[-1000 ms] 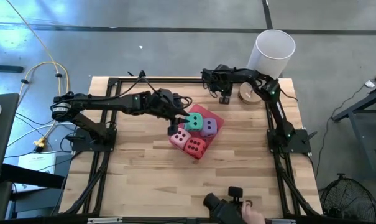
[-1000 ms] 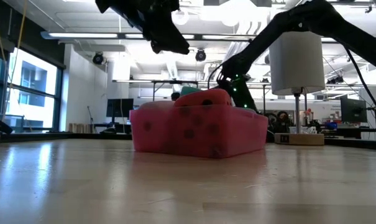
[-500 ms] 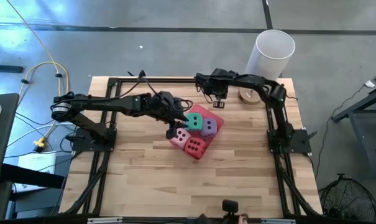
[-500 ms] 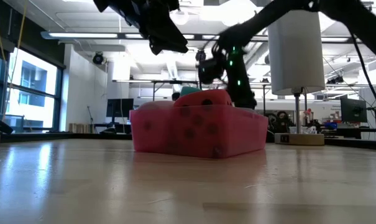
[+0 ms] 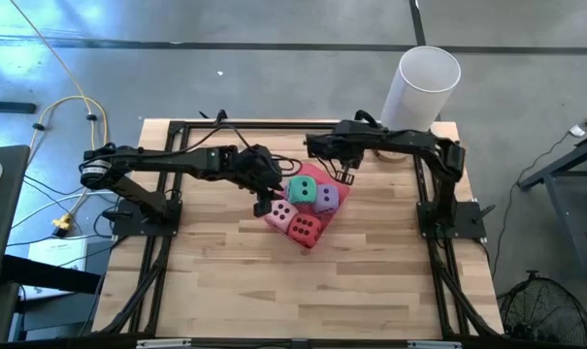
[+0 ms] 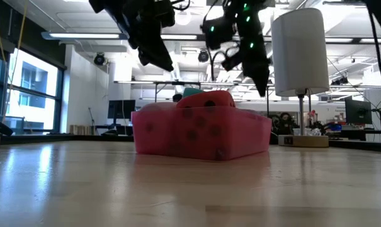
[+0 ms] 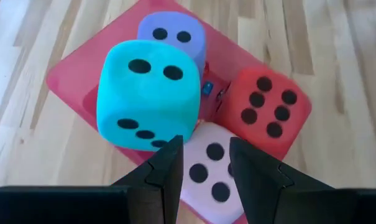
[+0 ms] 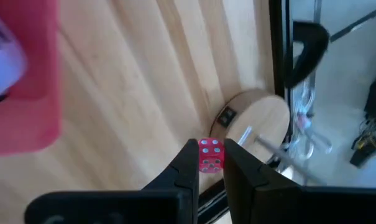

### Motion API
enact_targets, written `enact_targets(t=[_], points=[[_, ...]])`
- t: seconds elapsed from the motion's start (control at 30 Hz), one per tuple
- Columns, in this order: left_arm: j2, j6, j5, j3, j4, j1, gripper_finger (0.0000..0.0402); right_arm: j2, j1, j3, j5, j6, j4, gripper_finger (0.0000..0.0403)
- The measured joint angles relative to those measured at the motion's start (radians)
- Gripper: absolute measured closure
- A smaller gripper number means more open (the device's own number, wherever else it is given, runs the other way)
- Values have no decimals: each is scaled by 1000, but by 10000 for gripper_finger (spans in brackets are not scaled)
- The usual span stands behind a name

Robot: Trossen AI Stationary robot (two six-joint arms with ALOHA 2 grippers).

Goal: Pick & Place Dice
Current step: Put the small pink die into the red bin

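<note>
While our right gripper (image 8: 210,147), clamped on a tiny red die (image 8: 210,157), hangs over the pink tray's (image 7: 69,78) far edge and our left gripper (image 7: 203,152) gapes empty above the tray's foam dice (image 7: 147,93), we'd lower gently before letting go.

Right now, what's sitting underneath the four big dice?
A deep pink tray lies under the teal die, purple die, red die and pale pink die. The tray rests on the wooden table. The dice cover most of its surface.
</note>
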Motion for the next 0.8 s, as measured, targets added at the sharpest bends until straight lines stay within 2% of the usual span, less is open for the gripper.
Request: enact_targets(t=[0.2, 0.3, 0.57, 0.7, 0.8], points=[[0, -88, 1, 0, 68, -29, 275, -55, 131, -7, -5, 211, -76, 369], [0, -126, 1, 0, 80, -62, 275, -105, 211, -49, -74, 274, -81, 369], [0, -226, 82, 0, 77, -167, 275, -260, 463, -241, -179, 547, -78, 369], [0, -227, 87, 0, 76, -228, 275, -343, 641, -377, -151, 720, -9, 369], [0, -226, 86, 0, 75, -261, 275, -404, 766, -489, -92, 815, 122, 369]])
